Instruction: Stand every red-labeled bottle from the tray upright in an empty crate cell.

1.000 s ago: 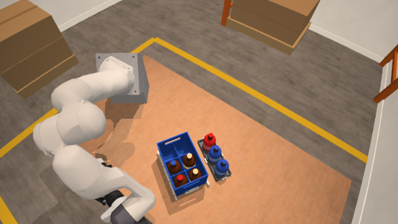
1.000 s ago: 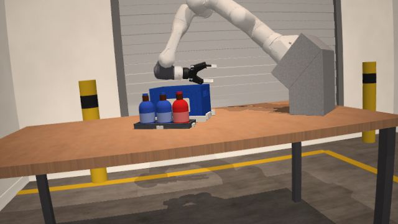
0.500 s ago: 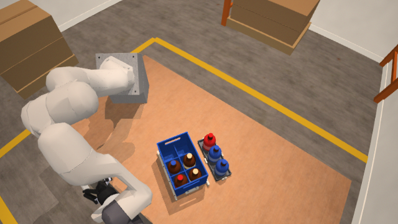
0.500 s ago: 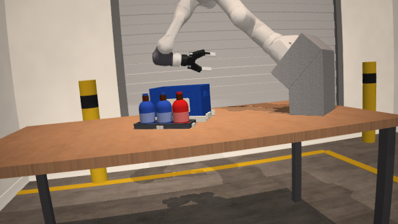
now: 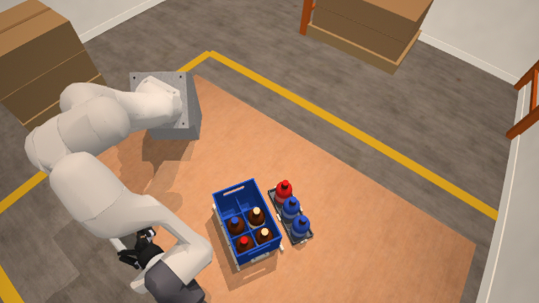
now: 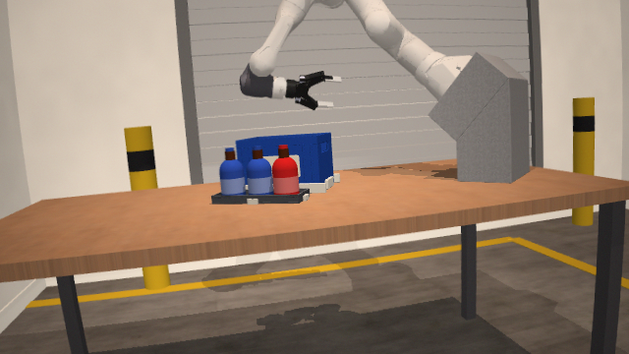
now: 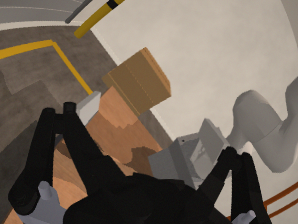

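Bottle w/ red label, glossy, round-shouldered, dark-necked, stands upright on black tray, right of centre in top view, on wood-grain bench. Hand wide open, nothing in it, lower left.

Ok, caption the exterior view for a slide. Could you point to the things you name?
Open black two-finger tool [image 6: 328, 91] hovers above a rectangular blue plastic crate [image 6: 314, 152]; one red and two blue round-shouldered bottles stand on a flat black tray [image 6: 231, 200].
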You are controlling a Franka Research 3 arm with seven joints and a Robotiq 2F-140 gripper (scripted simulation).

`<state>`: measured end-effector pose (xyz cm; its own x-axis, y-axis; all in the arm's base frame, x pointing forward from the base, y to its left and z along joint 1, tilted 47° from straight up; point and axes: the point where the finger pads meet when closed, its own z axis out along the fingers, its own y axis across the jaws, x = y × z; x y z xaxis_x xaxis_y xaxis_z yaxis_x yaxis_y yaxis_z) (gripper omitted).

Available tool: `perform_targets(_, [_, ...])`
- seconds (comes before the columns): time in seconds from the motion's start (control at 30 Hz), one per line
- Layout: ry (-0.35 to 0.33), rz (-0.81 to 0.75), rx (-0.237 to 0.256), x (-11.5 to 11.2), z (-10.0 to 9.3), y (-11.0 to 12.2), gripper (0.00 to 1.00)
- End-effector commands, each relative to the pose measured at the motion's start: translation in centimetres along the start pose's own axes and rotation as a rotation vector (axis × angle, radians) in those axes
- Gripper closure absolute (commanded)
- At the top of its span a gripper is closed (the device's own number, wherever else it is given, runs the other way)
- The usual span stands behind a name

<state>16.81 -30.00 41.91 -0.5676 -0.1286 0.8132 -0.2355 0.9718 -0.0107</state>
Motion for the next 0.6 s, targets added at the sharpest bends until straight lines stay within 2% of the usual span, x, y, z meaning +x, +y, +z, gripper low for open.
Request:
perform_targets(0.0, [-0.031, -0.062, 0.071, -1.4, -1.3, 0.4, 0.00])
perform_targets(0.03, [-0.031, -0.062, 0.071, -1.4, -1.3, 0.4, 0.00])
perform_targets(0.07, [-0.050, -0.112, 0.147, -2.8, -2.5, 1.2, 0.00])
perform_targets(0.27, [-0.050, -0.112, 0.147, -2.8, -2.5, 1.2, 0.00])
perform_targets(0.3, [-0.074, -0.175, 0.243, -4.6, -4.0, 2.2, 0.00])
perform_targets(0.57, [-0.074, -0.175, 0.243, -4.6, -4.0, 2.2, 0.00])
